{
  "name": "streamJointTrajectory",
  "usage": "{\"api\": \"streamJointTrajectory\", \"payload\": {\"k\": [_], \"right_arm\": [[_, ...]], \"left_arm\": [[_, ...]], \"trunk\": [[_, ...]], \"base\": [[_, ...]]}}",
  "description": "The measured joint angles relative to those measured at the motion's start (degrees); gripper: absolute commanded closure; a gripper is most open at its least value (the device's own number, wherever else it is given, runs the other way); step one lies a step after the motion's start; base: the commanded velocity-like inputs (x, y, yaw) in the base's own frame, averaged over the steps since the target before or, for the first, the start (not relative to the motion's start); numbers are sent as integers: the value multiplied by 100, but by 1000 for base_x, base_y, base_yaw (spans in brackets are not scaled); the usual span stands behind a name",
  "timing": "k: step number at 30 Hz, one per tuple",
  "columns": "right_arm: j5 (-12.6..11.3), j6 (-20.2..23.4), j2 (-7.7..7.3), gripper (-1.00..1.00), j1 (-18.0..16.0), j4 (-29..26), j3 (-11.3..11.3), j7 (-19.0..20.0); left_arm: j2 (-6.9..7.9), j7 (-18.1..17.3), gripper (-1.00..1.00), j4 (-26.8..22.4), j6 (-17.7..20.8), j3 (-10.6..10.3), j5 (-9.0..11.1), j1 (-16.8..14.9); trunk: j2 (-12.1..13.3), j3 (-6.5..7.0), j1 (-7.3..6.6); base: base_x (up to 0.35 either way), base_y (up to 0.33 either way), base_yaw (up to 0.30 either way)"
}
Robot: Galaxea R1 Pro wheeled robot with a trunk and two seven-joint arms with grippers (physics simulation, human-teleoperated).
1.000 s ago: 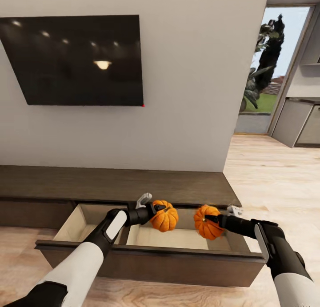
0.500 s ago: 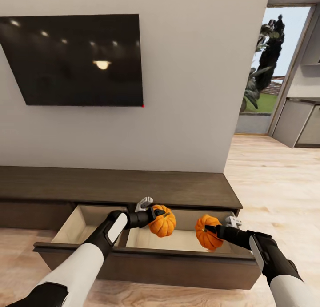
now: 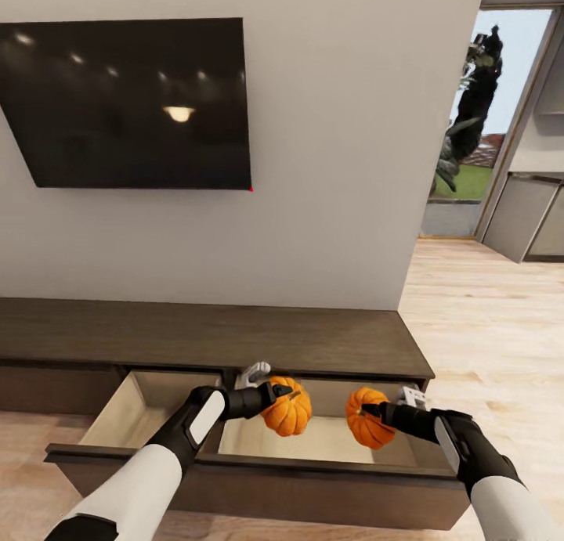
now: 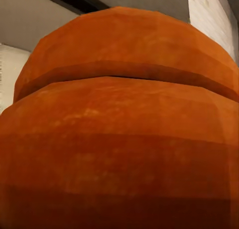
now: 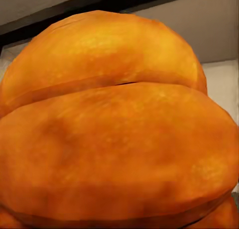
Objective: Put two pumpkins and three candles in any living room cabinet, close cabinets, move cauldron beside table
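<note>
My left claw (image 3: 276, 390) is clamped on one pumpkin (image 3: 287, 406), and my right claw (image 3: 370, 409) is clamped on the other pumpkin (image 3: 367, 417). Both fruits hang low in the middle of the head view, apart from each other, over the pulled-out drawer (image 3: 258, 482) of the long dark cabinet (image 3: 211, 339). Most of each claw is in view beside the orange body it holds; I can make out dark fingers across the near faces. I cannot tell where either stem points. Each pumpkin is squat and round, so no long axis stands out; the ribs on the left one run roughly top to bottom.

In the left wrist view the pumpkin (image 4: 124, 129) crowds the frame, with slivers of pale wall and dark edge in the upper corners. The right wrist view is much the same, its pumpkin (image 5: 114, 139) blurred by closeness and cut off on every side but the top.

The drawer's pale floor is partly hidden by my arms and the pumpkins. A black television (image 3: 133, 102) hangs at the upper left, its left edge cut off. At the right edge a doorway (image 3: 470, 126) opens onto greenery.
</note>
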Motion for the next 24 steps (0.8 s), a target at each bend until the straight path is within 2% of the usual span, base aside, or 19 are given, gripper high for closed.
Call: {"api": "streamJointTrajectory", "payload": {"k": [10, 13, 24], "right_arm": [[-11, -34, 2, 100, -104, 224, 14, -87], [-3, -41, 4, 100, -101, 218, 16, -105], [13, -43, 13, 100, -90, 155, 35, -104]], "left_arm": [[-5, -19, 100, 260, -76, 9, 28, 27], [-2, -20, 100, 268, -117, 8, 19, 27], [27, -12, 100, 271, -135, 17, 21, 26]], "trunk": [[0, 1, 0], [-1, 1, -2], [0, 27, 0]], "base": [[4, 0, 0], [175, 0, -20], [57, 0, -166]]}}
